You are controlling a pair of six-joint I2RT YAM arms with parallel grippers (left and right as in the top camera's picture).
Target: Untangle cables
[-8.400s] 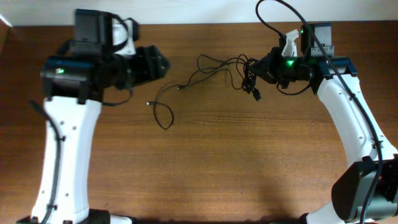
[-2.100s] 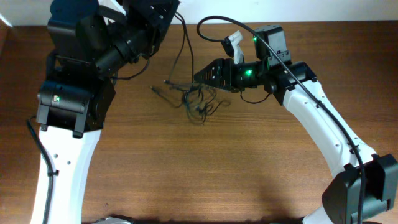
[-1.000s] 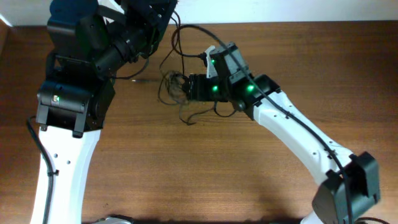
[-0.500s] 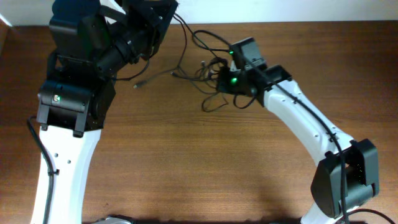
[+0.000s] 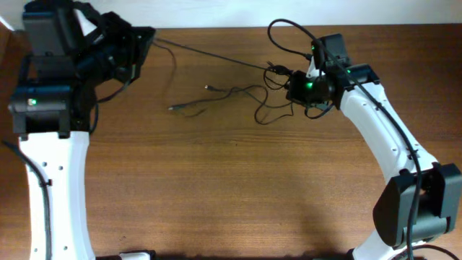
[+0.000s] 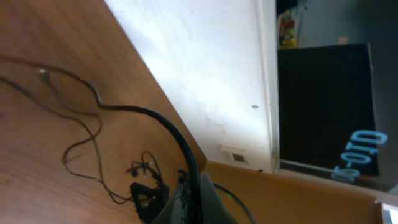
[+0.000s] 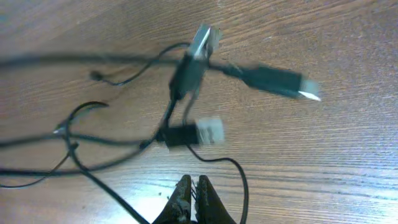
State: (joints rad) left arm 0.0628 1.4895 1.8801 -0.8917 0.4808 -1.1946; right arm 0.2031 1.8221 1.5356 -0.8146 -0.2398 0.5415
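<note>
Several thin black cables lie tangled on the wooden table (image 5: pixel 216 180). One cable (image 5: pixel 209 55) runs taut from my left gripper (image 5: pixel 144 36) at the far left to my right gripper (image 5: pixel 287 83). Loose loops (image 5: pixel 231 92) trail toward a small plug end (image 5: pixel 173 108). In the left wrist view my left gripper (image 6: pixel 198 198) is shut on a black cable (image 6: pixel 168 127). In the right wrist view my right gripper (image 7: pixel 193 190) is shut, with a thin strand pinched at the tips. A knot with a silvery plug (image 7: pixel 204 38), a black plug (image 7: pixel 280 81) and a white-tipped plug (image 7: pixel 208 130) hangs just beyond it.
A white wall (image 6: pixel 205 68) borders the table's far edge behind both arms. The thicker black wire (image 5: pixel 285 29) of the right arm arcs above its wrist. Bare wood (image 5: pixel 231 209) fills the near half of the table.
The right gripper has pulled the tangle rightward, away from the left arm. The left arm has swung left. The cable between them has drawn taut and the loops have spread out.
</note>
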